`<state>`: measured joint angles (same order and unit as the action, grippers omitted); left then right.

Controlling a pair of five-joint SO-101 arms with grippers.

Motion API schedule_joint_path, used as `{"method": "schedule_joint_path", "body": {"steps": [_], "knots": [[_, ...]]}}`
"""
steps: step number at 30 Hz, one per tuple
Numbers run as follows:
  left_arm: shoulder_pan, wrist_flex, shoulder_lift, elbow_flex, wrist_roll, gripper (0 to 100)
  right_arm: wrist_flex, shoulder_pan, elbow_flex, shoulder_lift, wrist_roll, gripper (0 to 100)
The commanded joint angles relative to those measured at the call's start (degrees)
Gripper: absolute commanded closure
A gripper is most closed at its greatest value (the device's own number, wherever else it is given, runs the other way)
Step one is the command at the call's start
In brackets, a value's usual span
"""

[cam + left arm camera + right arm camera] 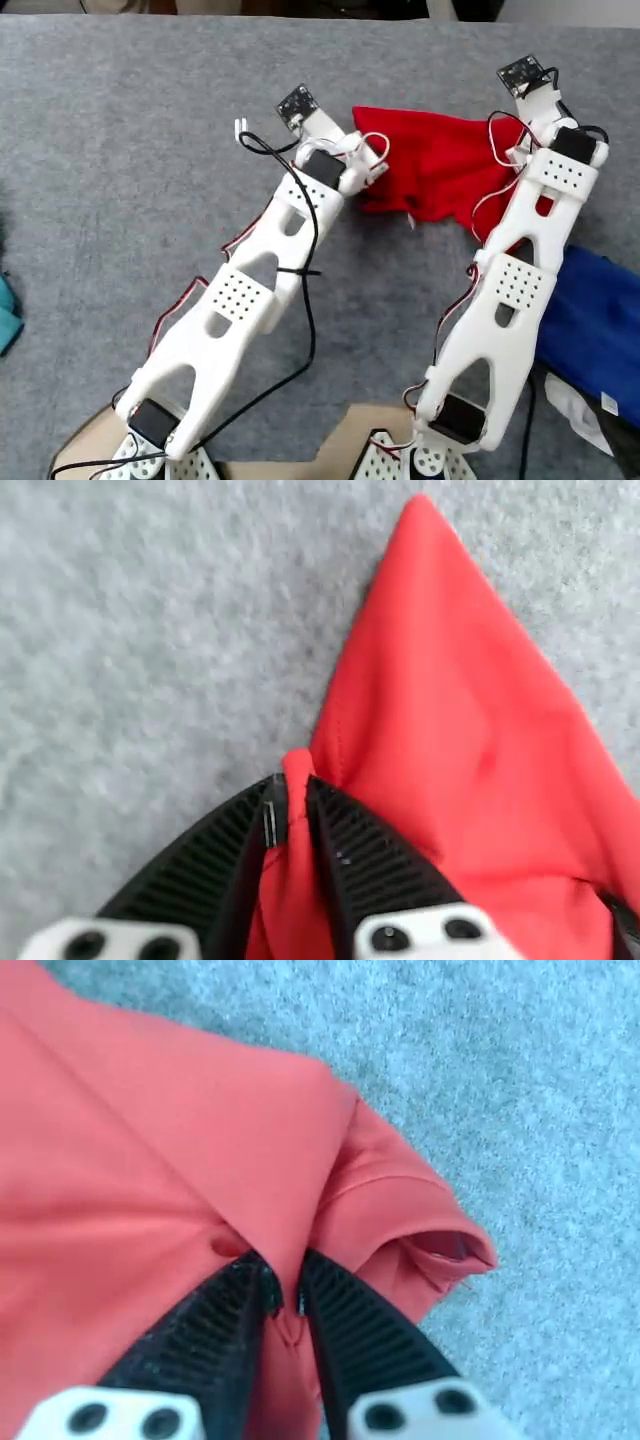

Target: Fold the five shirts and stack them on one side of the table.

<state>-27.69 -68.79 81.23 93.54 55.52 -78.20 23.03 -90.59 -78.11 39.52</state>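
Observation:
A red shirt (pixel 432 165) lies bunched at the far middle-right of the grey table (pixel 130 180). My left gripper (pixel 372 160) is at its left edge, shut on a fold of the red shirt (pixel 450 740), with cloth pinched between the black ribbed fingers (pixel 355 855). My right gripper (pixel 520 150) sits at the shirt's right side, shut on a ridge of the red shirt (pixel 200 1140) near a sleeve opening (pixel 445 1250). A blue shirt (pixel 590 330) lies at the right edge, partly under the right arm.
A teal cloth (pixel 8 310) pokes in at the left edge. A white garment (pixel 590 410) lies by the blue shirt at the near right. Cables trail along both arms. Open grey table surface spreads across the left half.

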Motion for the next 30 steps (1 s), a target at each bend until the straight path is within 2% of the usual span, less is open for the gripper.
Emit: {"method": "schedule_joint_path", "body": {"steps": [1,7,11,14,18,23,25,30], "knots": [[2.8,0.3,-4.7,2.5,-1.1,98,-0.8,-1.8,-2.8,0.5,-0.5,99.0],[6.2,-5.1,-10.1,2.5,-4.0,98,-2.4,-2.9,-3.0,0.7,-0.5,99.1],[9.3,-12.8,-16.6,2.5,-8.0,98,-6.7,-5.1,-5.1,1.3,-0.4,99.1],[13.2,-18.5,-21.5,2.5,-11.9,98,-9.4,-7.0,-5.0,2.6,2.3,99.3],[18.2,-24.1,-27.6,2.5,-15.2,98,-12.3,-8.7,-5.0,5.5,3.1,99.3],[21.2,-30.4,-34.6,2.5,-19.6,98,-19.7,-10.2,-4.9,12.0,4.0,99.3],[21.9,-32.2,-36.6,2.5,-20.9,98,-23.6,-11.3,-4.9,14.6,5.0,99.3],[23.4,-32.3,-40.5,0.4,-24.0,98,-24.2,-11.9,-4.8,19.8,5.2,99.3]]}}
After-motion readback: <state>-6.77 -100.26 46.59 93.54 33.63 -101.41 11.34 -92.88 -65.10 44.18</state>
